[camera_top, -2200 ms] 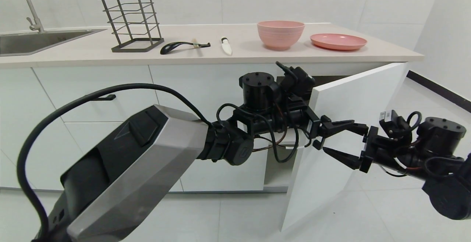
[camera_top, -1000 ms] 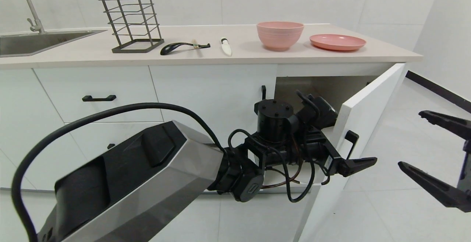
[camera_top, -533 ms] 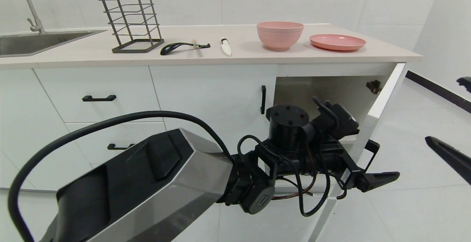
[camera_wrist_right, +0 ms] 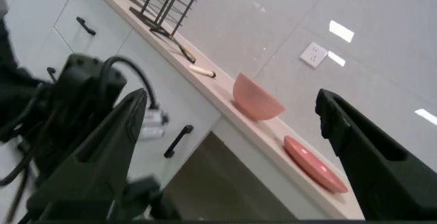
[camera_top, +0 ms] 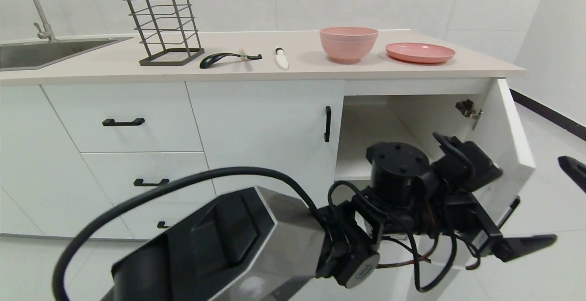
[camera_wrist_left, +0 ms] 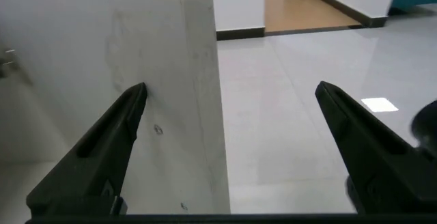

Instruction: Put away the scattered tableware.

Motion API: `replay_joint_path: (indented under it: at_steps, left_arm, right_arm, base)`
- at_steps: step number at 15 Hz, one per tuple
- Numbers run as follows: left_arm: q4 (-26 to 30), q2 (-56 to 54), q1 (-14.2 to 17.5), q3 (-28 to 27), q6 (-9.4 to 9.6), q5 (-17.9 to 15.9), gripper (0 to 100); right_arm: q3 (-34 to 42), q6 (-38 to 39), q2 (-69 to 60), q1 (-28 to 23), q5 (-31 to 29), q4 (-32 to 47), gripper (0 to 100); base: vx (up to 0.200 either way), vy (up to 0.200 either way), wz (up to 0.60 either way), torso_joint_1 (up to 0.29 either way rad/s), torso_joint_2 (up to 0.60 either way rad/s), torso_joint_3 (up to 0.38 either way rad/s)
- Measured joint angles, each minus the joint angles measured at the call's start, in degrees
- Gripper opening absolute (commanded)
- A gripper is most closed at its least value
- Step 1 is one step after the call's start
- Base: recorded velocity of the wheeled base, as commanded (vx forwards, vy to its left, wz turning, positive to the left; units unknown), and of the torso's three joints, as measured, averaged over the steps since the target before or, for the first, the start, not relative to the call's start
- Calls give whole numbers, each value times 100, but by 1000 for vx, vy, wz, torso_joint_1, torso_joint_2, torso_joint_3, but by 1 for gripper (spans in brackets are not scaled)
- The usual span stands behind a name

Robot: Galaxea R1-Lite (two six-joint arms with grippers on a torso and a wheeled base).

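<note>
Nearest the robot, the left gripper gapes astride the free edge of the swung-open cabinet door, open floor beside it where the right gripper gapes too, and beyond, on the countertop, sit one bowl, one plate, one spoon, one knife.

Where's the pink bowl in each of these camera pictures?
Head view: pink bowl on the counter, right of centre.
Right wrist view: on the counter, near the plate.
Left wrist view: faces the open cabinet door instead.
Shared landmark: the pink plate beside it.
</note>
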Motion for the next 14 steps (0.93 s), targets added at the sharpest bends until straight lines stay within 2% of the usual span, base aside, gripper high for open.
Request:
replay_joint_path:
  at_steps: [3, 5, 6, 7, 9, 10, 12, 14]
  left_arm:
    - [17, 518, -449, -822, -276, 7, 100]
    - [24, 898, -608, -1304, -579, 84, 100]
    - [-13, 981, -527, -1385, -658, 188, 100]
    - [-150, 1001, -308, -1442, -702, 350, 100]
    - [-394, 869, 87, -1467, -720, 445, 100]
    - [-473, 673, 266, -1379, -723, 457, 100]
    - [-552, 89, 549, -664, -724, 464, 100]
    - [-610, -822, 761, 805, -707, 471, 100]
  right_arm:
    - [-63, -11, -160, -11, 0, 5, 100]
    - [-63, -16, -276, -17, 0, 7, 100]
    - [-51, -16, -343, -20, 0, 10, 100]
    - [-40, -22, -422, -17, 2, 13, 100]
    - [1, -24, -535, 5, 2, 22, 100]
    - [37, -27, -588, 11, 0, 29, 100]
    - [122, -54, -662, 35, 2, 21, 100]
    - [246, -79, -706, 57, 0, 24, 100]
  base:
    - [0, 0, 0, 0, 0, 0]
    - [0, 0, 0, 0, 0, 0]
    - [0, 0, 0, 0, 0, 0]
    - [0, 0, 0, 0, 0, 0]
    - [0, 0, 0, 0, 0, 0]
    - [0, 0, 0, 0, 0, 0]
    - [0, 0, 0, 0, 0, 0]
    - [0, 0, 0, 0, 0, 0]
